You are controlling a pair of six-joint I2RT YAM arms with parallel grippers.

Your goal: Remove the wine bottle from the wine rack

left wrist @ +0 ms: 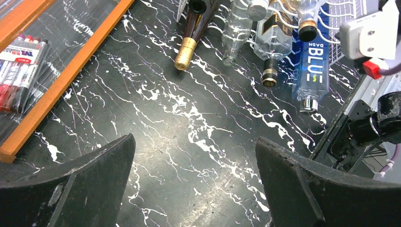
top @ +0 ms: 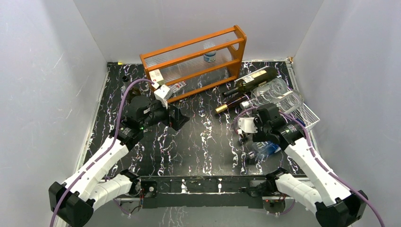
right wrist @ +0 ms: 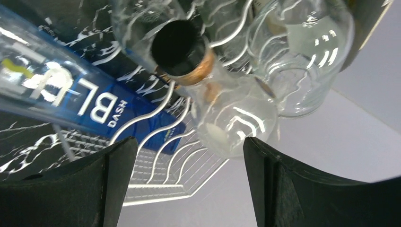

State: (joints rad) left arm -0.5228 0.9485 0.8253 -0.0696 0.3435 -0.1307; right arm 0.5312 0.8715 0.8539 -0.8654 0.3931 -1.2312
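Note:
The white wire wine rack lies at the right of the table, with several bottles across it. A dark wine bottle with a pale label sits at its far end. A gold-foil bottle neck pokes out toward the middle and also shows in the left wrist view. My right gripper is open and empty at the bottle mouths. In its wrist view, its gap lies below a black-capped clear bottle and the wire rack. My left gripper is open and empty over bare table, left of centre.
An orange wooden shelf with clear ribbed panels stands at the back, with a pack of markers by its base. A blue DASH bottle lies nearest my right arm, with clear bottles beside it. White walls enclose the table.

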